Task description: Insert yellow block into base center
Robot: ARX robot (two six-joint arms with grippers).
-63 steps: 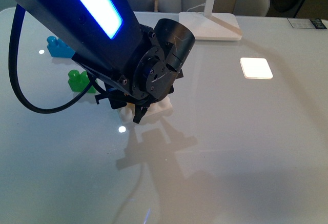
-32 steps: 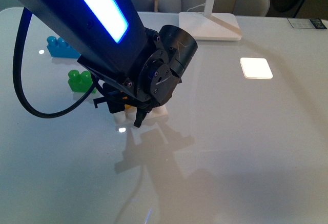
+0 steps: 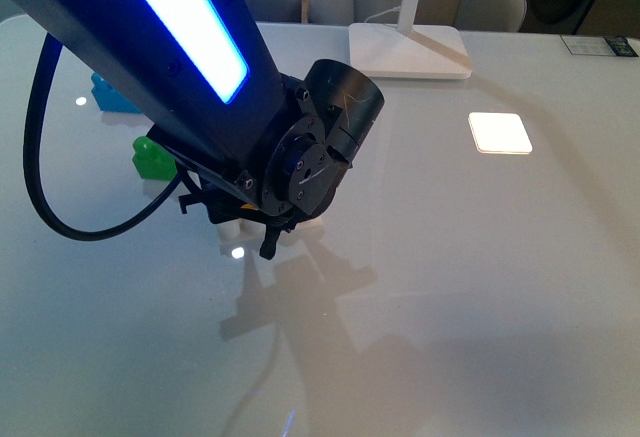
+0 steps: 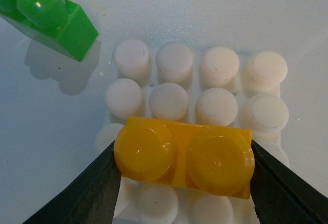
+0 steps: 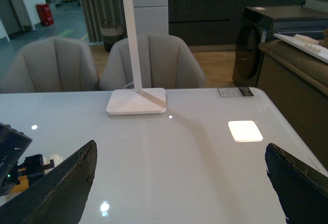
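My left gripper (image 4: 183,168) is shut on the yellow block (image 4: 183,158), with one black finger on each short end. The block lies flat, studs up, just over the white base (image 4: 177,62), covering part of its middle studs. I cannot tell whether it touches them. In the front view the left gripper (image 3: 252,225) and its wrist hide most of the base (image 3: 312,221), and the block is almost hidden. My right gripper (image 5: 179,183) is open and empty over bare table, far to the right of the base.
A green brick (image 3: 150,157) lies just left of the base and also shows in the left wrist view (image 4: 51,21). A blue brick (image 3: 105,92) lies farther back left. The white lamp foot (image 3: 410,52) stands at the back. A bright light patch (image 3: 500,132) lies on the table at the right.
My left gripper with the yellow block has moved slightly down and toward the camera over the base, covering more of it. The bricks have not moved.
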